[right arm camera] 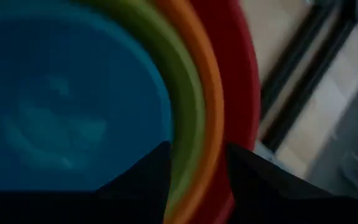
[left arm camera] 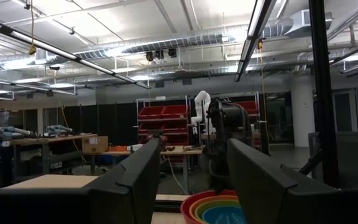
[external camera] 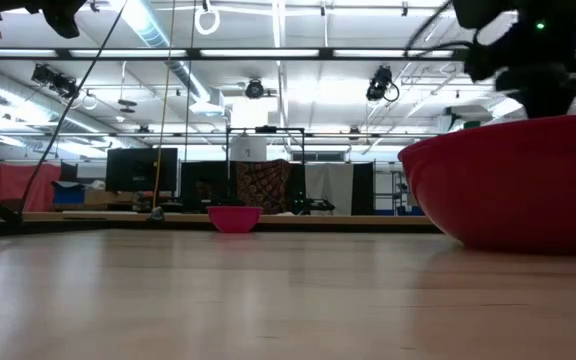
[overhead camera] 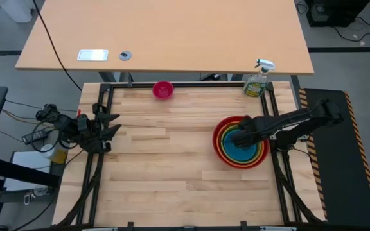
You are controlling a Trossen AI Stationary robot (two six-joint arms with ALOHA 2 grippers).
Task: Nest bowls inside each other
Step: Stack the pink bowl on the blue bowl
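Red bowl, largest of the set, fills the low view's foreground and sits near the tabletop's right edge. Nested inside it, in order: orange bowl, lime green bowl, blue bowl. Right gripper hangs over this stack, its fingers parted above the green and orange rims, pinching nothing. Pink bowl, the smallest, stands alone at the tabletop's far edge, well apart from the stack. Green spray bottle stands at the far right corner. Left gripper waits at the left edge, fingers spread, empty.
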